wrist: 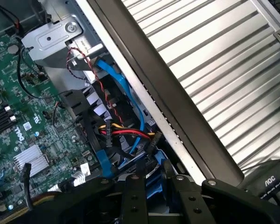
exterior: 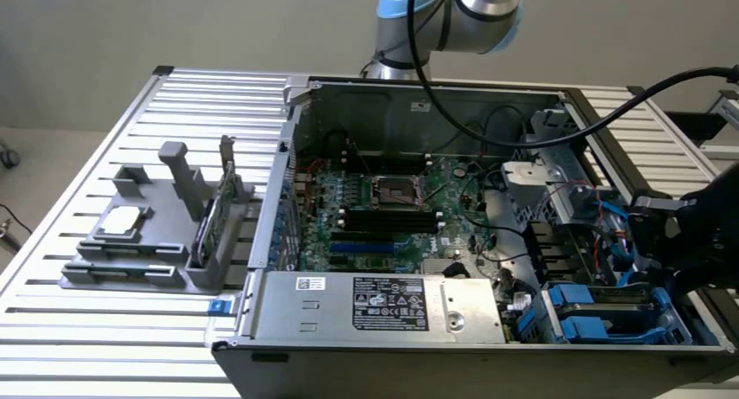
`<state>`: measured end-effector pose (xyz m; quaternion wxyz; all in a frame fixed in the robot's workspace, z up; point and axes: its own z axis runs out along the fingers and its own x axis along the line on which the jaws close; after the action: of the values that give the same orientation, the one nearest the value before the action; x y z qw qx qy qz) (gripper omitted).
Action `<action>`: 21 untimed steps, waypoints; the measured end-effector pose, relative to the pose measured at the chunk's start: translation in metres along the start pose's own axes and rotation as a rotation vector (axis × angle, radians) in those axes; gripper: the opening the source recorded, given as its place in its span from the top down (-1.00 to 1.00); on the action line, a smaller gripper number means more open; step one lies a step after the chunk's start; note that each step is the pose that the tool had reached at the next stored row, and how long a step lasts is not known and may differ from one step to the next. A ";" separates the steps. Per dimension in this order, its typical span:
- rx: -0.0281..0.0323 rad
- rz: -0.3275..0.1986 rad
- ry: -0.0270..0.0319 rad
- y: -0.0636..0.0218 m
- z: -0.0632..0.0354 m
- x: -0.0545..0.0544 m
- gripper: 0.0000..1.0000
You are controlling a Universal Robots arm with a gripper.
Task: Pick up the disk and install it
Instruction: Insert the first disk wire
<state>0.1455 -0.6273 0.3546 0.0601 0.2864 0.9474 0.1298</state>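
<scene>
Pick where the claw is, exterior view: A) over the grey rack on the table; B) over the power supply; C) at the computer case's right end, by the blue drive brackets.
C: the claw hangs over the blue brackets at the case end on the exterior view's right.

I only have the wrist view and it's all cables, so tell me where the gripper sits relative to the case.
Observer: The gripper hangs at the end of the open case on the exterior view's right, near the blue drive carriers.
Operator: Describe the case edge nearest that camera.
Observer: A grey power supply with a black label lies along it.
Operator: Report what's outside the case.
Observer: A grey fixture stands on the slatted table at the exterior view's left, holding a small silver chip.
</scene>
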 end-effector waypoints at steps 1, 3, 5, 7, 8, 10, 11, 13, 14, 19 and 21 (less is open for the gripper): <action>-0.0054 0.003 0.0056 -0.0001 0.0000 0.000 0.45; -0.0175 0.009 0.0174 -0.0003 -0.0001 0.000 0.45; -0.0312 0.016 0.0279 -0.0006 -0.0001 0.000 0.45; -0.0438 0.026 0.0357 -0.0007 -0.0001 0.000 0.45; -0.0492 0.032 0.0384 -0.0008 0.0001 -0.001 0.45; -0.0557 0.046 0.0395 -0.0013 0.0007 -0.001 0.45; -0.0583 0.055 0.0387 -0.0016 0.0012 -0.001 0.45; -0.0621 0.073 0.0364 -0.0022 0.0021 -0.001 0.45; -0.0637 0.081 0.0351 -0.0025 0.0025 -0.001 0.45; -0.0661 0.123 0.0285 -0.0038 0.0043 -0.002 0.45; -0.0660 0.138 0.0274 -0.0045 0.0048 -0.002 0.45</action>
<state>0.1455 -0.6309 0.3488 0.0474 0.3471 0.9213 0.1687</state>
